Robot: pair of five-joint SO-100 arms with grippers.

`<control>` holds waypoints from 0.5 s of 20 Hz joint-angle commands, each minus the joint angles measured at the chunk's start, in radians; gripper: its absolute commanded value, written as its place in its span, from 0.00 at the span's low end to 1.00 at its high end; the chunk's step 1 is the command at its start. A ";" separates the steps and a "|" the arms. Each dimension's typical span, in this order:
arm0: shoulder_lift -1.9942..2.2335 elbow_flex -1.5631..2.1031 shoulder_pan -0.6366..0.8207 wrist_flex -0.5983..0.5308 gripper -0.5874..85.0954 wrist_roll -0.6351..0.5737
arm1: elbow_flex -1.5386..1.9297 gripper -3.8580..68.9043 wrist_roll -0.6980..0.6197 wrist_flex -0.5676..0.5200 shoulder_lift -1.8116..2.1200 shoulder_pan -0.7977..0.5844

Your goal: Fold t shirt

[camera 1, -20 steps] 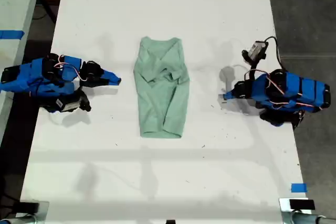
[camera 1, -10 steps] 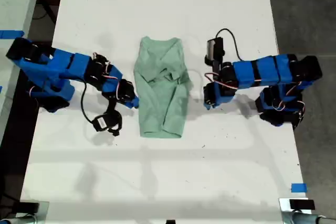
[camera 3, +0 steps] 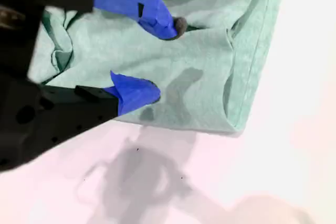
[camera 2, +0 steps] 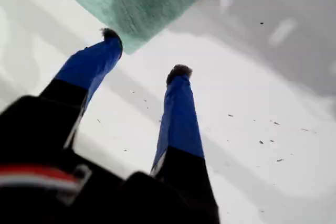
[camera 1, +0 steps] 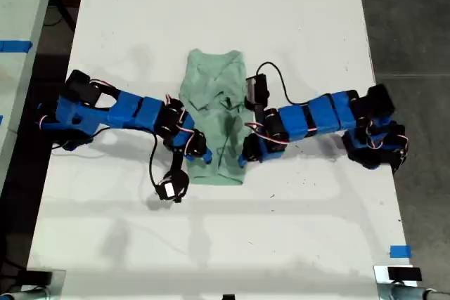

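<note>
white table [camera 1: 225, 19] fills most of the exterior view, with the t shirt [camera 1: 216, 103] lying mid-table, already narrowed into a strip, neck toward the far edge. both arms reach in at its near hem corners. my first gripper [camera 2: 142, 53] has its jaws spread wide and empty, one tip at the hem corner, the other over bare table. my second gripper [camera 3: 167, 59] is likewise parted over the cloth, holding nothing. to do this well, each should pinch only its hem corner, both layers, then lift evenly together. only the wrist views show the jaw gaps; only the exterior view shows the whole garment.
</note>
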State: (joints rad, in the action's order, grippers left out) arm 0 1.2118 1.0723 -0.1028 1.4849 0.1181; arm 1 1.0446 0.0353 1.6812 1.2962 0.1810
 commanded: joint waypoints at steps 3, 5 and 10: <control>-0.005 -0.005 0.046 0.043 0.22 -0.009 | -0.054 0.31 0.003 -0.043 -0.020 0.011; -0.025 0.023 0.061 0.049 0.23 0.005 | -0.054 0.31 0.000 -0.048 -0.029 0.009; -0.069 0.107 0.094 0.018 0.24 0.035 | -0.041 0.31 -0.002 -0.046 -0.032 0.008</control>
State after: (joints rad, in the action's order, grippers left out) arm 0 1.1351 1.1796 -0.0276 1.5232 0.1457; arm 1 1.0431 0.0353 1.6414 1.2594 0.1825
